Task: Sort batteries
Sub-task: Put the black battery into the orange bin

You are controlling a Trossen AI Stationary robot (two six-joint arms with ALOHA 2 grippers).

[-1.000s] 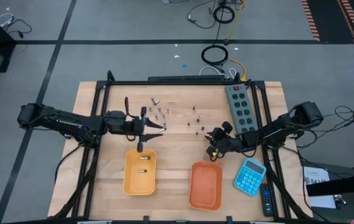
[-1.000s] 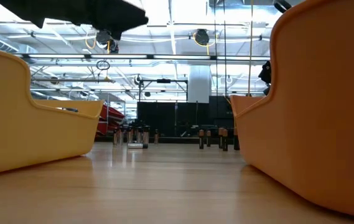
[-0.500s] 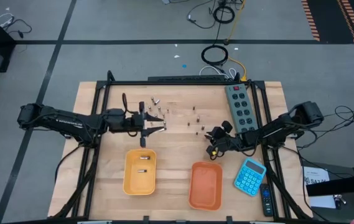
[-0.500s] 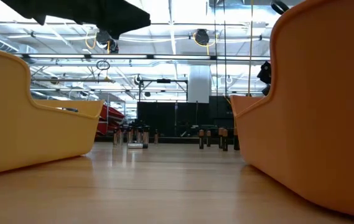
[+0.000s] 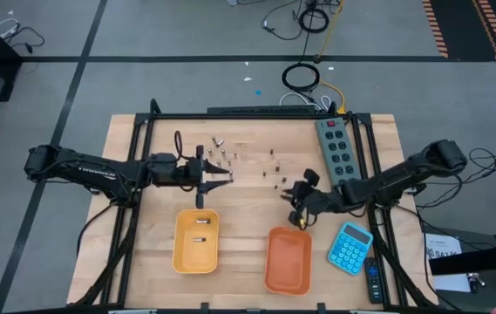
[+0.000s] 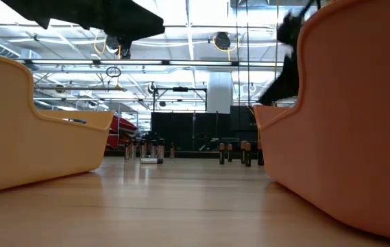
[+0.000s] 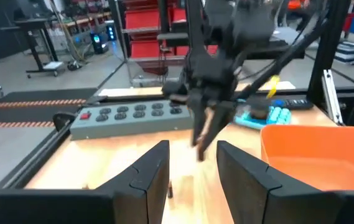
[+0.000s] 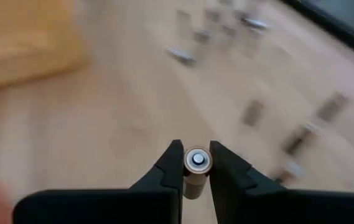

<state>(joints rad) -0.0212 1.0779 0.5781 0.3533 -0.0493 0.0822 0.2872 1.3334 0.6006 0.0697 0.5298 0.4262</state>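
Observation:
My right gripper [image 5: 299, 212] is shut on a small copper-and-dark battery [image 8: 195, 163], above the wood just beyond the orange tray [image 5: 288, 260]. It also shows in the left wrist view [image 7: 203, 127]. My left gripper [image 5: 227, 175] is open and empty, high beside the far-left cluster of upright batteries [image 5: 222, 158]. A second cluster of batteries [image 5: 275, 174] stands mid-table. The yellow tray [image 5: 184, 253] holds two batteries [image 5: 200, 231]. My right gripper pinches the battery's round side [image 8: 193, 180] between its two fingers, close to their free ends. One end cap [image 8: 197, 160] faces back toward the wrist. The fingers slant down from the table's right. The battery [image 7: 200, 135] is lifted clear of the table.
A grey power strip [image 5: 336, 150] lies at the far right. A blue calculator [image 5: 350, 246] and a dark remote [image 5: 373, 281] lie at the near right. Bare wood shows between the trays and the battery clusters.
My right gripper has gone a little toward the table's near edge, closer to the orange tray, lifting the battery. My left gripper has gone a little toward the far edge, nearer the left battery cluster.

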